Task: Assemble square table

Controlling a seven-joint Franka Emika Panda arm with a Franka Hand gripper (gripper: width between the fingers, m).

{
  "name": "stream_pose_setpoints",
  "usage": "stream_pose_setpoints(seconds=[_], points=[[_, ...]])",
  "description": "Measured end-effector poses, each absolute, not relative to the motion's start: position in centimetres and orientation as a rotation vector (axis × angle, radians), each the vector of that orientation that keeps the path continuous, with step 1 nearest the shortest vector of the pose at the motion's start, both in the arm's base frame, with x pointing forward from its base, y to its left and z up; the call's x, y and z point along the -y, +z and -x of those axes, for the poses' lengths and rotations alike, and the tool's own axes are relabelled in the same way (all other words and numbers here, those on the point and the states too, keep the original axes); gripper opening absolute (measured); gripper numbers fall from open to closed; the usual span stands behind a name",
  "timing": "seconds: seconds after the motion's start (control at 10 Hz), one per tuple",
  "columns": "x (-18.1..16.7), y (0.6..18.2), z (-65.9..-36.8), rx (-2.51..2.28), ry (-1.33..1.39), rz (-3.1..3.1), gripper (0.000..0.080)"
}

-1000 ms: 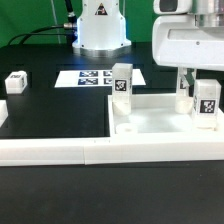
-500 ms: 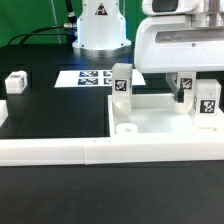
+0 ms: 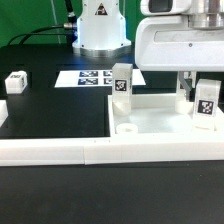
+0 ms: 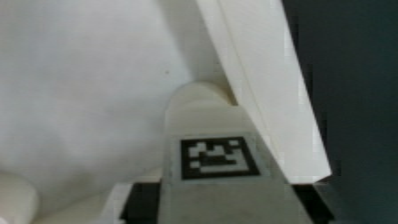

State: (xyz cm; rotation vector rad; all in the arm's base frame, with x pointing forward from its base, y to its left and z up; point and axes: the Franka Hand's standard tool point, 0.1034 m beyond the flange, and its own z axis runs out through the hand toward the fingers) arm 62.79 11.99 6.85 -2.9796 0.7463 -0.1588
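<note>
My gripper [image 4: 228, 198] is part closed. Its dark finger pads [image 4: 146, 200] sit flush on both sides of an upright white plastic leg block with a black-and-white tag [image 3: 207, 103]. This held leg block stands on the large white plastic square slab with a raised rim [image 3: 160, 118], toward the exterior view's right, just beside the rim. Black table [image 3: 50, 110] lies right past that edge.

A second tagged white leg block [image 3: 121, 83] stands upright at the slab's far corner on the exterior view's left, well apart from me. The slab floor between the two is open, save a small round feature [image 3: 128, 129] near its left edge; peg or hole, I cannot tell.

A small white block [image 3: 15, 82] sits on the table, far to the exterior view's left. A long low white border wall [image 3: 60, 150] runs along the near side.
</note>
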Motion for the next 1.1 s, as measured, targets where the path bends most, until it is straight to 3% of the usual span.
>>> stream_pose_setpoints(seconds=[0.5, 1.0, 1.1], points=[[-11.68, 6.69, -62.81, -1.767, -0.084, 2.444, 0.0288], [-12.26, 6.52, -62.63, -2.213, -0.050, 1.910, 0.0291], [-12.29, 6.48, -62.61, -2.180, -0.055, 1.949, 0.0371]])
